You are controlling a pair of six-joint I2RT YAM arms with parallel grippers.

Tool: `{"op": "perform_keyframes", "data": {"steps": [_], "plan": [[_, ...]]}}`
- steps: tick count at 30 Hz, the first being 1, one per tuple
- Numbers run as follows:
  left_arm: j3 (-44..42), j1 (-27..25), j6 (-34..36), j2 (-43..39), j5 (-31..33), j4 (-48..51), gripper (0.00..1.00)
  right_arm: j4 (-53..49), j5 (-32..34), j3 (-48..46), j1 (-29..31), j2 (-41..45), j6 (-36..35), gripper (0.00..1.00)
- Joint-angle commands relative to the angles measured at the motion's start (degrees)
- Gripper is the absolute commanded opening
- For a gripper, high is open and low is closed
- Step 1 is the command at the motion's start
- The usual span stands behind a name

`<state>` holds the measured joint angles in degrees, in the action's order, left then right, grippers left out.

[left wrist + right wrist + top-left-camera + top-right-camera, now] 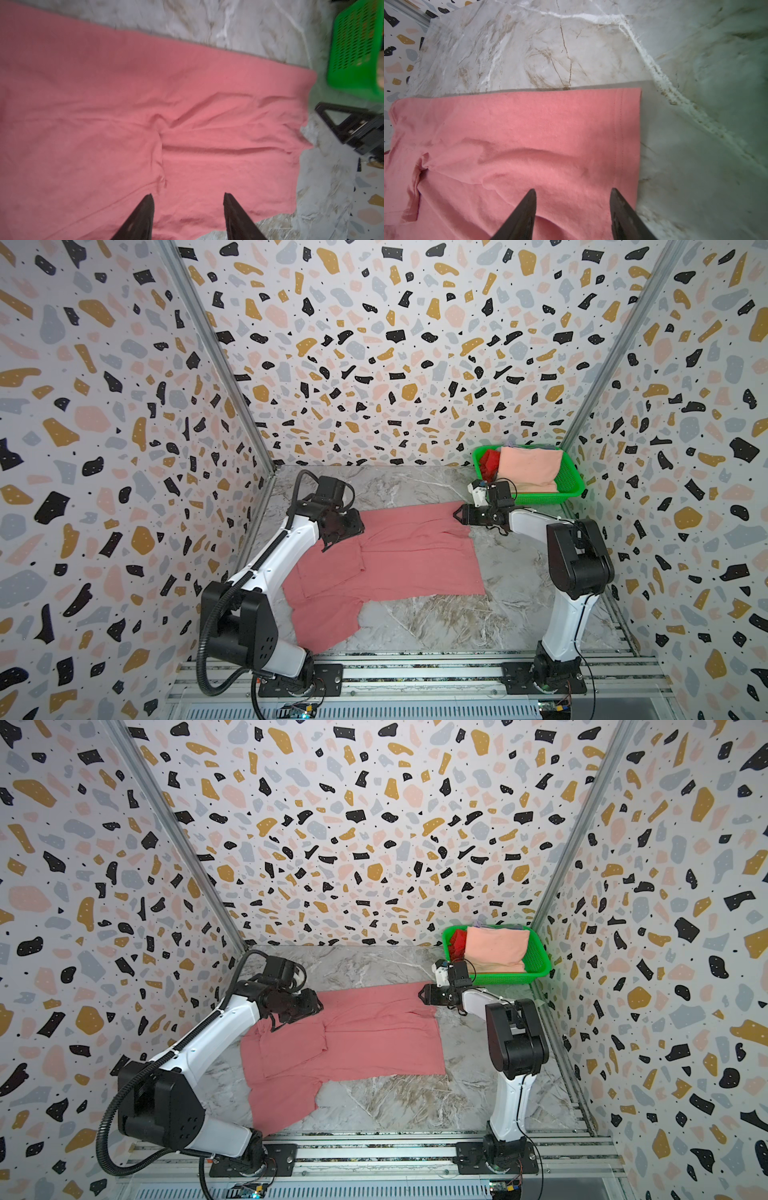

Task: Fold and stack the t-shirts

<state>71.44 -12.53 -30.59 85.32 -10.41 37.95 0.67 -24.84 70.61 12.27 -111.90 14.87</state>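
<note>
Pink shirt (386,556): we see it lying spread out.
Left gripper (188,196): empty, jaws apart above its sleeve seam.
Right gripper (573,191): empty, jaws apart over its hem corner.

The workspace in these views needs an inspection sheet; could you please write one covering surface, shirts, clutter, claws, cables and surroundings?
Surface: marble table, veined, no spills seen.
Job's things: pink shirt spread out and wrinkled on the table; peach shirt and red shirt in the green basket at the far right corner.
Clutter: nothing seen.
Claws: left claw open above the pink shirt; right claw open over its hemmed edge; neither holds anything.
Cables: black hose along the left arm; thin wire by the right arm's base.
Surroundings: speckled walls on three sides.
</note>
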Motion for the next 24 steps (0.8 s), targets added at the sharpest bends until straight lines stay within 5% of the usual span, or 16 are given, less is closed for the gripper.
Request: {"op": "perform_keyframes", "data": {"steps": [1, 14, 24], "plan": [[-0.99, 3.03, 0.66, 2.87, 1.71, -3.20, 0.56, -0.34, -1.44, 2.13, 0.45, 1.22, -0.64, 0.57], [-6.94, 10.31, -2.45, 15.76, 7.64, -18.45, 0.59, -0.06, -0.30, 3.58, 4.91, -1.00, 0.24, 0.57], [0.05, 12.12, -1.47, 28.20, 8.49, -19.97, 0.59, -1.80, 1.99, 9.91, 5.30, -9.90, 1.15, 0.57]]}}
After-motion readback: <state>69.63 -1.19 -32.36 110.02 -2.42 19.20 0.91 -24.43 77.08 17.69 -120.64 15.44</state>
